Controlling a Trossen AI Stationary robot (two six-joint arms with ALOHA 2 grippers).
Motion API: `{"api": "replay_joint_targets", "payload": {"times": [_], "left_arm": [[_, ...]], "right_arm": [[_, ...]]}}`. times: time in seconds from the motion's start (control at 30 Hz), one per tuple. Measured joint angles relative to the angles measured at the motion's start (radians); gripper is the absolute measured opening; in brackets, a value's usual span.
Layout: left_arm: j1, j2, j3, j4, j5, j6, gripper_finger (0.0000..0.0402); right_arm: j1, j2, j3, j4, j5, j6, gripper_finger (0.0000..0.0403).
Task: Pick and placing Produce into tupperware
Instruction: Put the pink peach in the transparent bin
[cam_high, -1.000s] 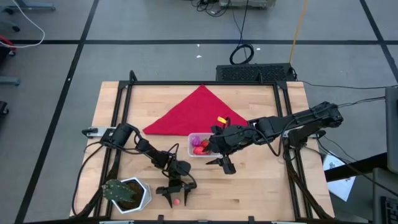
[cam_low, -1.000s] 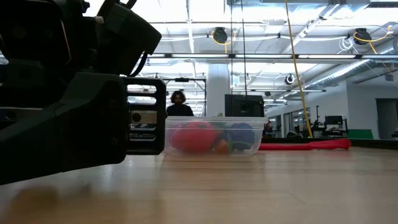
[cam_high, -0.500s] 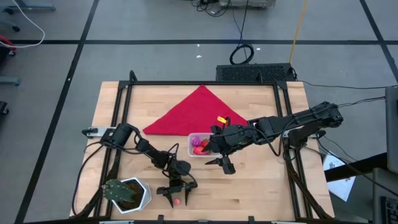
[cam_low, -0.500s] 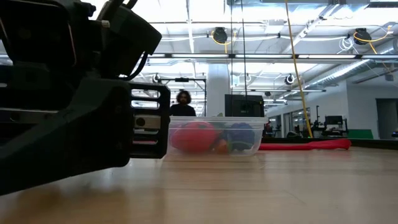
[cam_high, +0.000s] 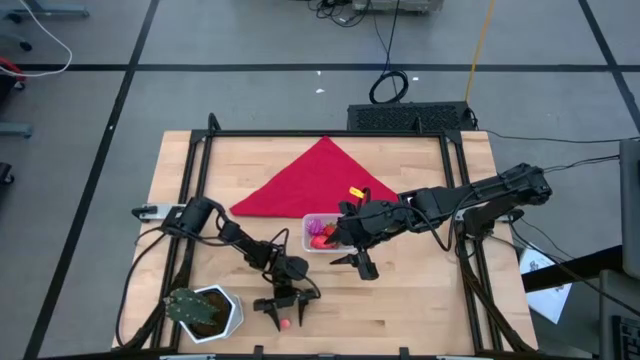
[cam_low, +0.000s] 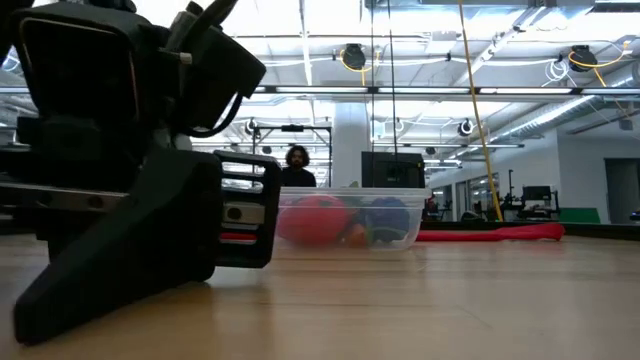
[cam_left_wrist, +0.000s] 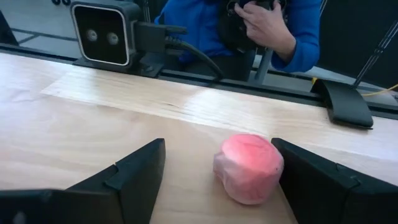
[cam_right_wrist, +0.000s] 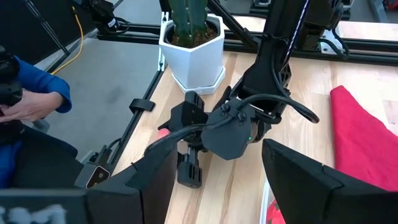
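Note:
A small pink-red toy fruit (cam_left_wrist: 249, 168) lies on the wood near the table's near edge (cam_high: 286, 323). My left gripper (cam_high: 283, 314) is open and low over it, one finger on either side (cam_left_wrist: 217, 155); it fills the left of the low view (cam_low: 130, 240). The clear tub (cam_high: 320, 233) stands on the table's middle and holds a red ball (cam_low: 312, 220) and purple and red pieces. My right gripper (cam_high: 358, 262) is open and hangs just right of and nearer than the tub, touching nothing (cam_right_wrist: 217, 180). My left gripper stands open around the pink fruit, coming from above and slanting toward the near edge. The fruit rests on the table close beside one finger (cam_left_wrist: 323, 180); I cannot tell whether that finger touches it.
A white hexagonal pot with a green plant (cam_high: 205, 311) stands just left of my left gripper. The big red triangular cloth (cam_high: 315, 180) lies behind the tub. A person in a blue sleeve (cam_left_wrist: 292, 31) sits beyond the near edge. A black frame rail (cam_high: 330, 133) borders the table.
My left gripper has come down toward the table over the pink fruit and tipped steeper; in the low view its body has dropped to the wood. My right arm and the tub have kept still.

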Motion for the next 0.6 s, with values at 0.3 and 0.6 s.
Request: {"api": "replay_joint_targets", "payload": {"times": [0.3, 0.6], "left_arm": [[0.007, 0.000, 0.000, -0.002, 0.001, -0.001, 0.0296], [0.006, 0.000, 0.000, -0.004, 0.002, -0.005, 0.0289]], "right_arm": [[0.000, 0.000, 0.000, 0.000, 0.000, 0.001, 0.0228], [0.000, 0.000, 0.000, 0.000, 0.000, 0.003, 0.0228]]}}
